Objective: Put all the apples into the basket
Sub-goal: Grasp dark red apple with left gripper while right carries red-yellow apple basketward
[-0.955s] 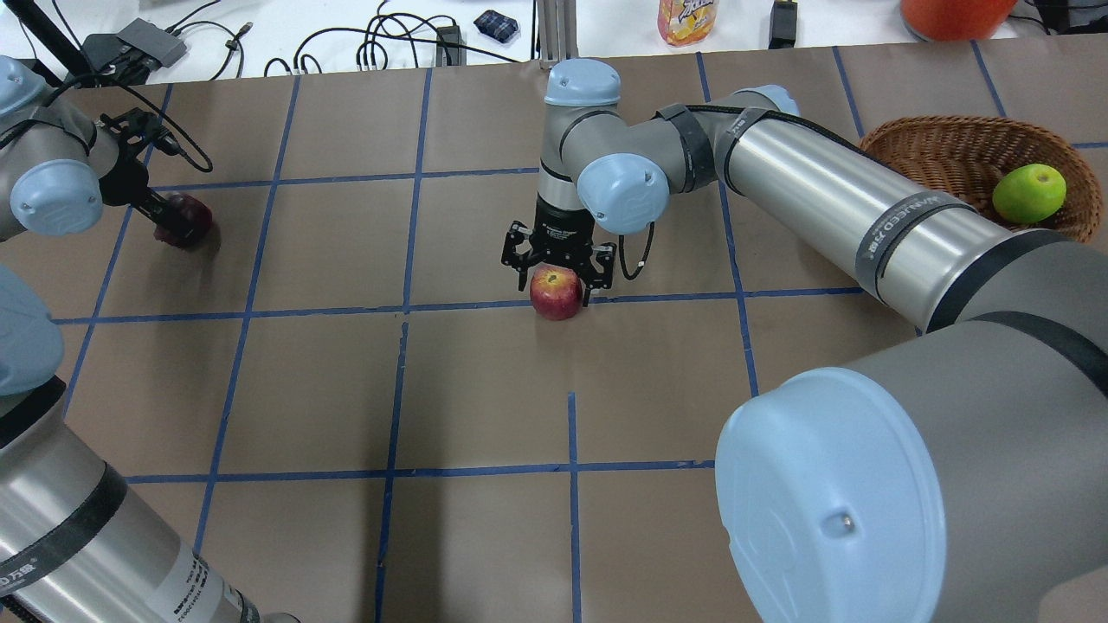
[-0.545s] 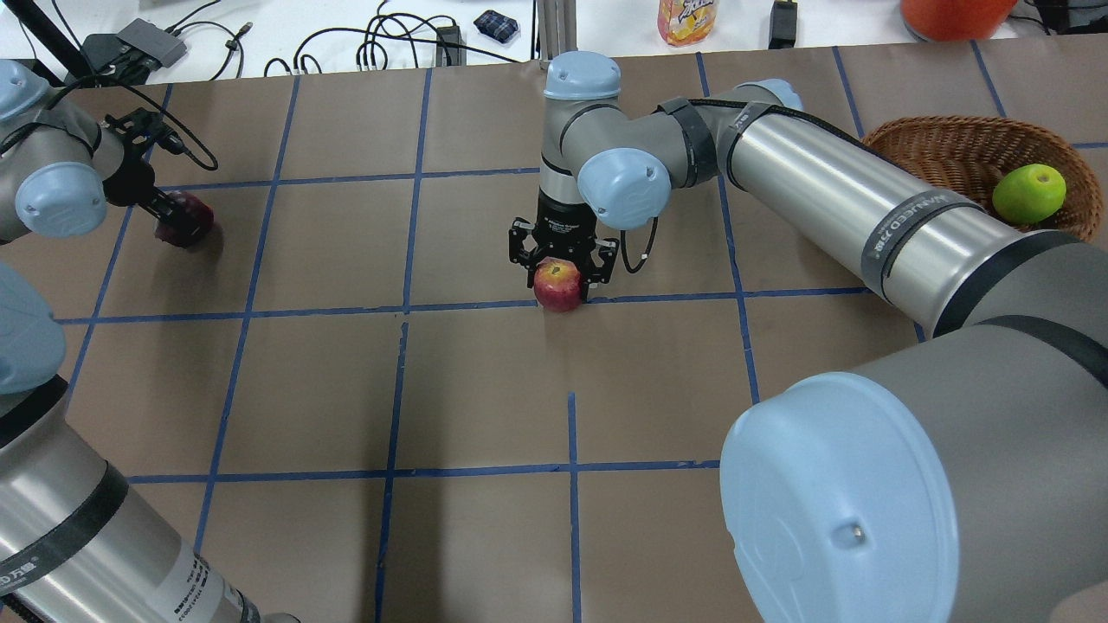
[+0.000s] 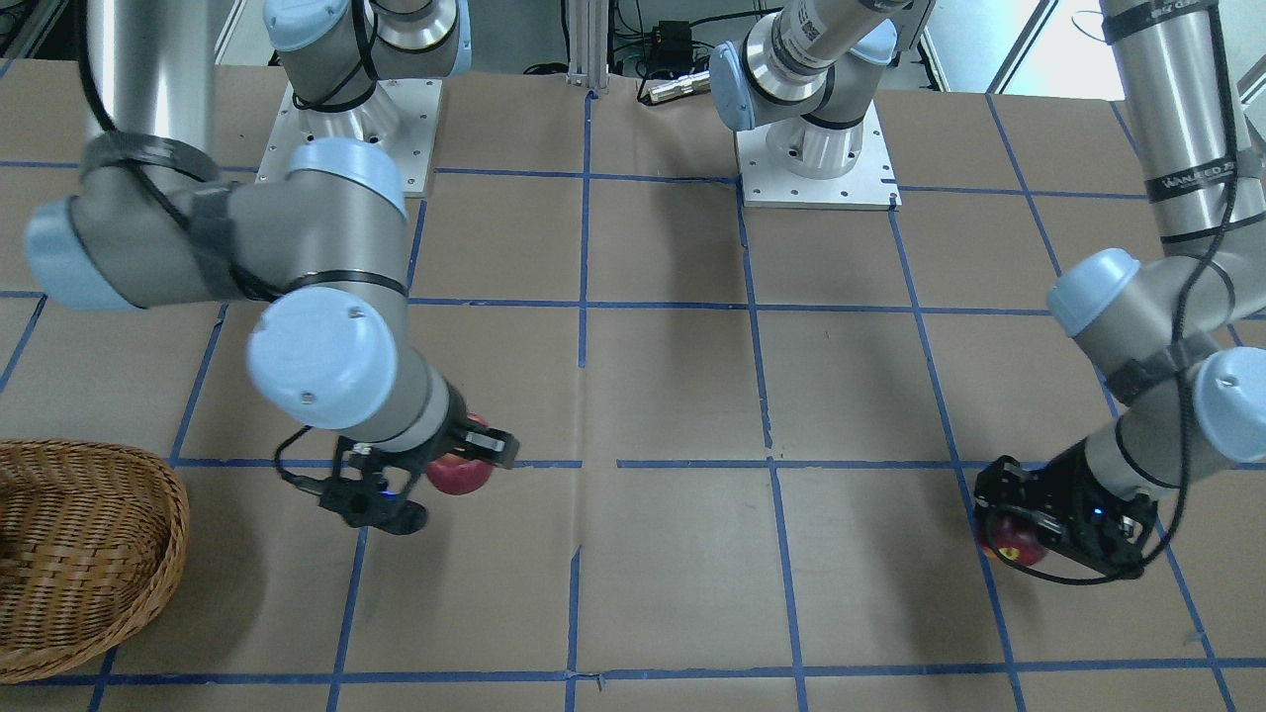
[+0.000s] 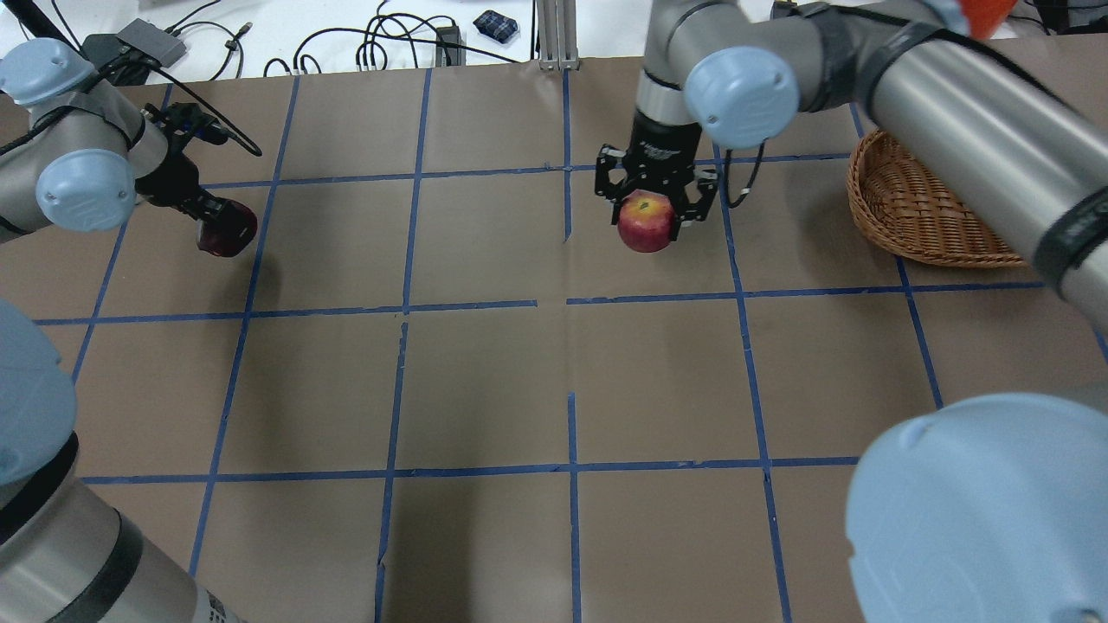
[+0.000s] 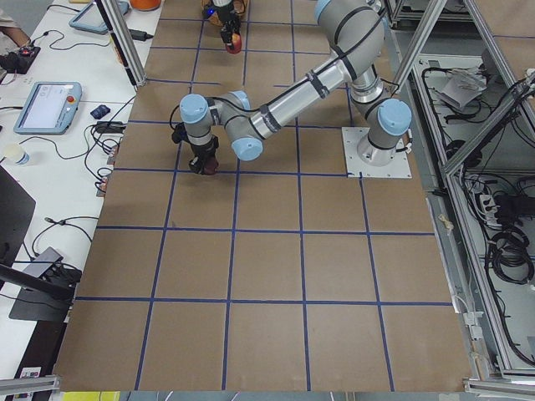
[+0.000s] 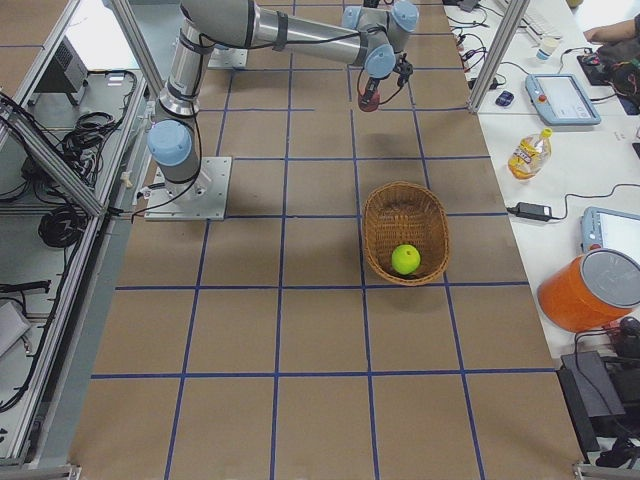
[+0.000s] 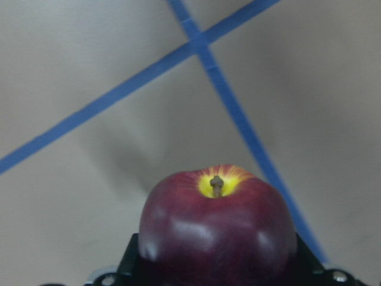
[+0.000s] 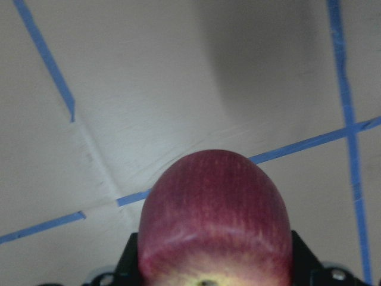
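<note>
One fixed camera looks down from behind the robot, another faces it from across the table; both share the basket. Two high, far cameras look along the table from its ends; wrist cameras look down on it closely.

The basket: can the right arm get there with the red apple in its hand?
Probably yes. The right hand holds the red apple, nothing stands between it and the basket, and there is room beside the green apple.

A brown-papered table gridded with blue tape is flanked by an orange bucket, a drink bottle and cables.
</note>
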